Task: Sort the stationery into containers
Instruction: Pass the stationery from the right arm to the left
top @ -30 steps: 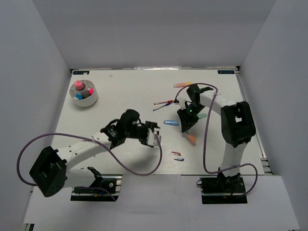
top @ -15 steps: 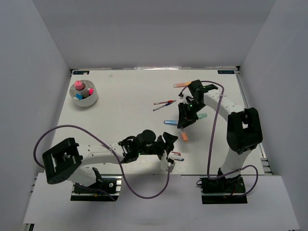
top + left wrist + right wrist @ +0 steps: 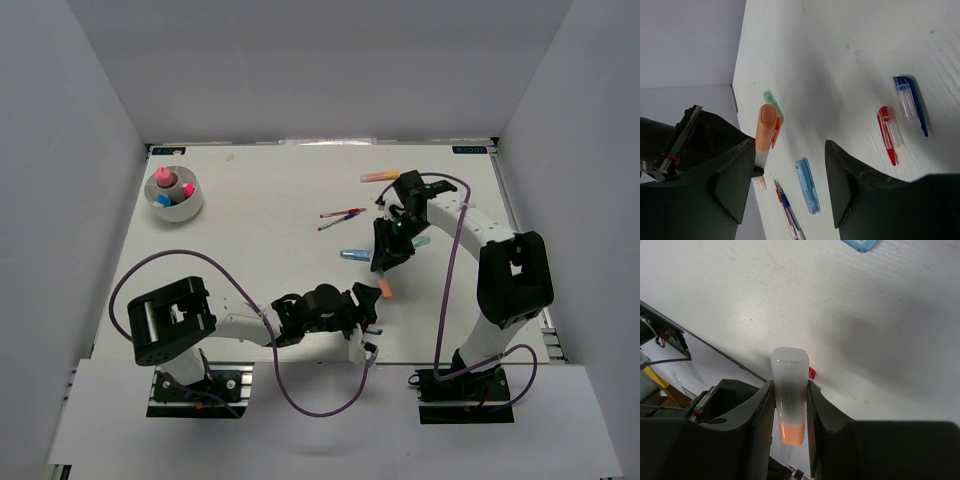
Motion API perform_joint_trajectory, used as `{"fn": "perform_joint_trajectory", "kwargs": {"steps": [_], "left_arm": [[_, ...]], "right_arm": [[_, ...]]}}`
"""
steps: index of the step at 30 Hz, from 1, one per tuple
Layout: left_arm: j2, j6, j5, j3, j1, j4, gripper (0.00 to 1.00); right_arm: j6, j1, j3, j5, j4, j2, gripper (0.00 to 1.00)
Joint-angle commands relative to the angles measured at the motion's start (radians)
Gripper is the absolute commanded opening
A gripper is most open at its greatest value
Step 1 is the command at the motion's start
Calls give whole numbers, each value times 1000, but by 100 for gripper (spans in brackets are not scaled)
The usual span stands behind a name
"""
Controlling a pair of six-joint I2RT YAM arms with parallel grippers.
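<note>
Entry: we log right gripper [image 3: 790, 386] pinching orange marker [image 3: 789, 371]; left gripper [image 3: 790, 150] spread wide, red pen [image 3: 888, 134] lying at its three o'clock.

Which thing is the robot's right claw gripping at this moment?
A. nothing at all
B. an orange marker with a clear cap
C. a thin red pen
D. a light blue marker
B: in the right wrist view, the right gripper is shut on the orange marker, its two fingers pressed against the marker's sides and its clear cap sticking out past them.
</note>
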Motion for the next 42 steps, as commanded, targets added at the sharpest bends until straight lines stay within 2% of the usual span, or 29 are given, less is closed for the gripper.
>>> {"fn": "perform_joint_trajectory", "kwargs": {"steps": [1, 9, 19, 22, 23, 25, 26, 27, 28, 29, 30, 34, 35, 37, 38, 39, 41, 42], "left_arm": [[7, 20, -36, 38, -9, 79, 68], [65, 55, -45, 56, -9, 138, 64], [83, 94, -23, 66, -9, 129, 40], [79, 110, -29, 61, -9, 118, 25], [77, 110, -30, 61, -9, 115, 25], [73, 121, -33, 52, -18, 122, 15], [64, 129, -36, 49, -19, 125, 12], [59, 130, -42, 40, -19, 132, 5], [51, 129, -45, 33, -29, 135, 3], [33, 126, -55, 24, -29, 141, 1], [19, 121, -58, 11, -29, 142, 0], [-80, 55, -85, 6, -52, 66, 0], [-123, -30, -116, 21, -52, 8, 0], [-145, -174, -188, 163, -52, -106, 0], [-142, -374, -212, 243, -26, -282, 0], [-118, -578, -257, 421, -11, -383, 0], [-85, -699, -285, 559, 76, -588, 0], [-73, -739, -277, 601, 113, -618, 0]], "right_arm": [[17, 8, -10, -14, -7, -47, 0], [16, 29, -10, -56, -10, -28, 0], [16, 54, -1, -91, -16, -14, 0], [16, 54, 4, -93, -18, -11, 0], [16, 54, 4, -91, -16, -10, 0], [17, 54, 7, -91, -15, -7, 0], [10, 48, 10, -94, -15, 1, 7], [-3, 46, 21, -100, -16, 4, 22], [-13, 44, 33, -97, -24, 12, 44], [-35, 41, 47, -91, -28, 16, 78], [-46, 31, 86, -68, -31, 19, 89], [-101, -8, 220, 2, -53, 29, 89], [-125, -12, 249, 25, -41, 19, 89], [-147, -58, 338, 48, -22, -13, 89], [-165, -75, 375, 82, -28, -14, 89], [-180, -100, 403, 140, -21, -22, 89], [-220, -138, 380, 154, 42, -43, 89], [-234, -187, 363, 147, 65, -69, 89]]}}
